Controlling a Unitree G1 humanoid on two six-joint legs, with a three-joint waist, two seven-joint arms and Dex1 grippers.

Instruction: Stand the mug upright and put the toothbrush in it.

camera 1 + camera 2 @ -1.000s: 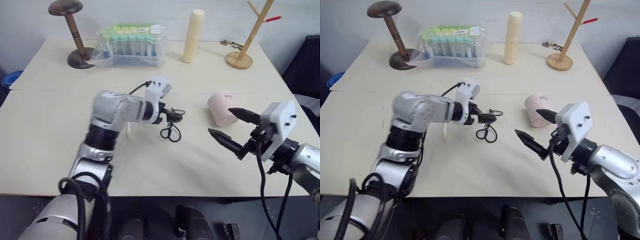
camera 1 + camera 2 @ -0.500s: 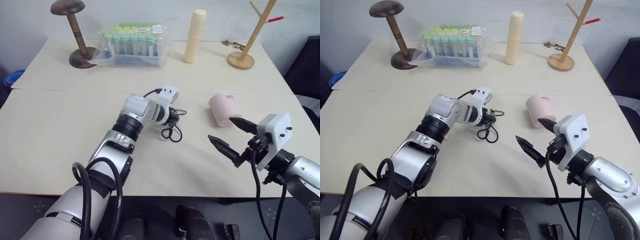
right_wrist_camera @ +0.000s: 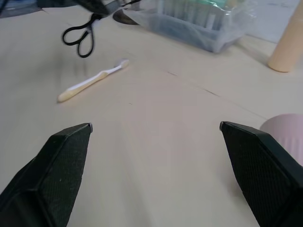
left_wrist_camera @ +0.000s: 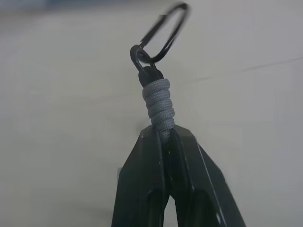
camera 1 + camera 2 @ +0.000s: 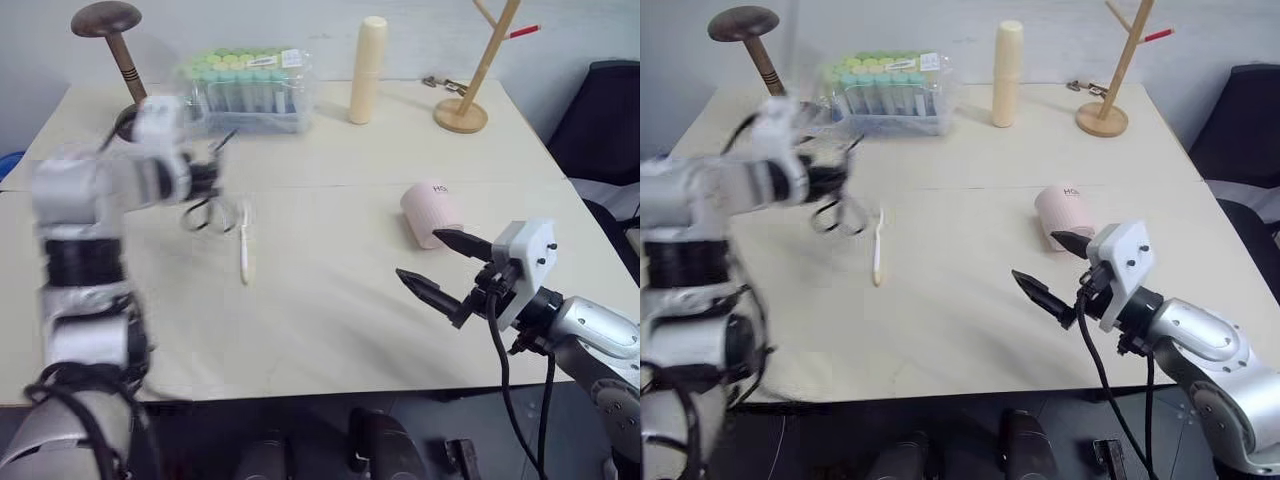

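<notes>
Neither step looks done. The mug (image 5: 431, 211) lies on its side near the desk's (image 5: 330, 310) right edge, the toothbrush (image 5: 245, 246) flat toward the left. The left gripper (image 4: 163, 135) pinches a black looped cord (image 5: 200, 212), seemingly lifted clear; the right gripper (image 5: 448, 270) gapes wide, empty, beside the mug.

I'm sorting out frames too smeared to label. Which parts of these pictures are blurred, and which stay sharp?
Left eye view: the left arm and left gripper are smeared by motion; the toothbrush, mug and right gripper are crisp. Left wrist view: the black looped cord is sharp at its wrapped part, its loop slightly blurred.
</notes>
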